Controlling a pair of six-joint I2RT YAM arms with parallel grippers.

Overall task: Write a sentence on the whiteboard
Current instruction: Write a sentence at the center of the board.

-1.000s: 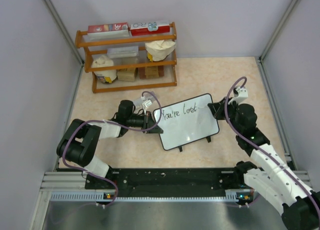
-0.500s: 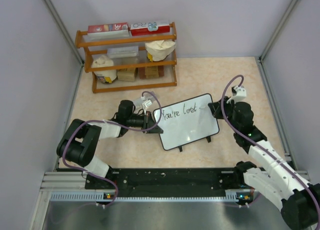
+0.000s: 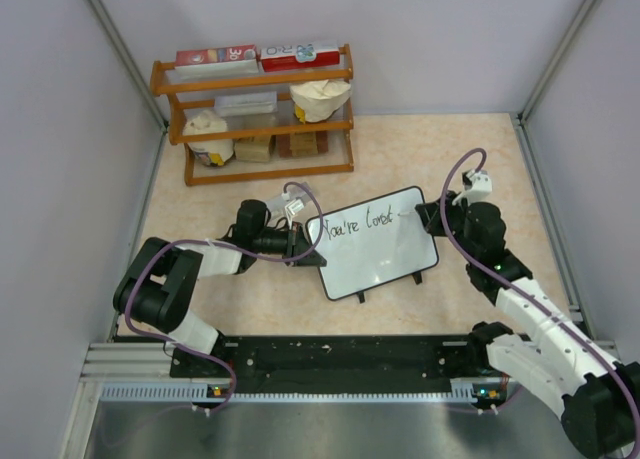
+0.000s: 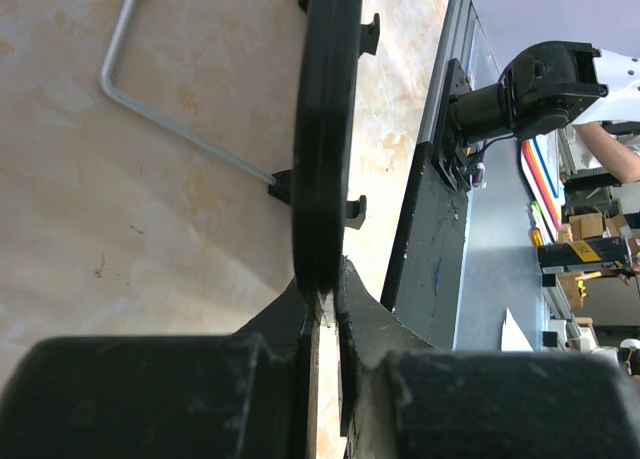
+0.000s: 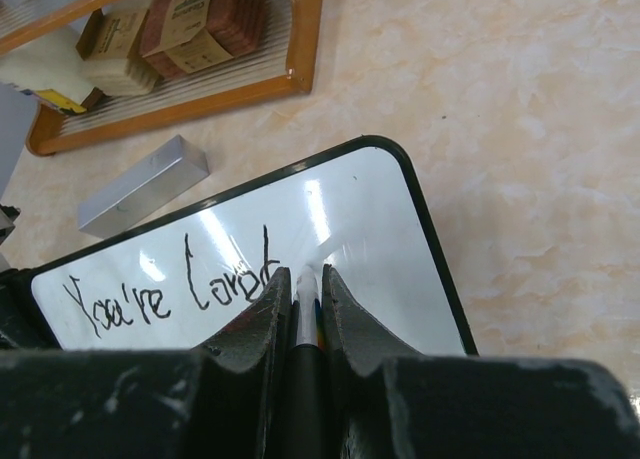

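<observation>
Whiteboard [image 5: 372, 217], black-framed, glossy; its sentence [image 5: 170, 284] begins "You're".

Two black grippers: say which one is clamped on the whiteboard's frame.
The left gripper: its jaws pinch the edge of the small black-framed white whiteboard. The right gripper instead grips a black marker pen at the board's writing face.

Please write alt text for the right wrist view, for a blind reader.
The right gripper holds a marker with its tip at the whiteboard, just after the handwritten words that begin "You're". A wooden rack stands beyond the board.
</observation>
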